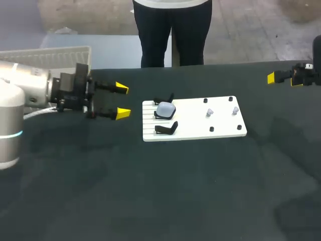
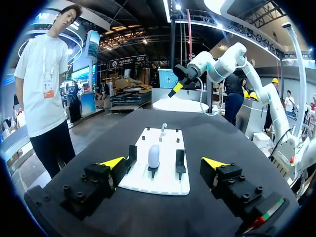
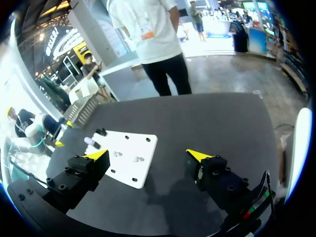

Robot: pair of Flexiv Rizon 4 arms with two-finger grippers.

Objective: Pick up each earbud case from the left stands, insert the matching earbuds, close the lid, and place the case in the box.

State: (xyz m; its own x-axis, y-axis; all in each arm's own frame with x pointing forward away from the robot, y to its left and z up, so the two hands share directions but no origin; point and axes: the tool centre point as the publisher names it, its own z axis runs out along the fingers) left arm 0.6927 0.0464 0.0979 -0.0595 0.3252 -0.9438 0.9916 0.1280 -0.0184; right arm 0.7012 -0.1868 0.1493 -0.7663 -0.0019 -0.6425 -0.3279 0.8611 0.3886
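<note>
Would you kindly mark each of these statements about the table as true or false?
1. The left gripper has its fingers open and holds nothing. True.
2. The earbud case sits on the white board, at the end nearer the left gripper. True.
3. The two earbuds are already inside the earbud case. False: they stand on the white board, apart from the case, at its other end.
4. The right gripper is shut on an earbud. False: its fingers are open and empty, off to the side of the white board.
</note>
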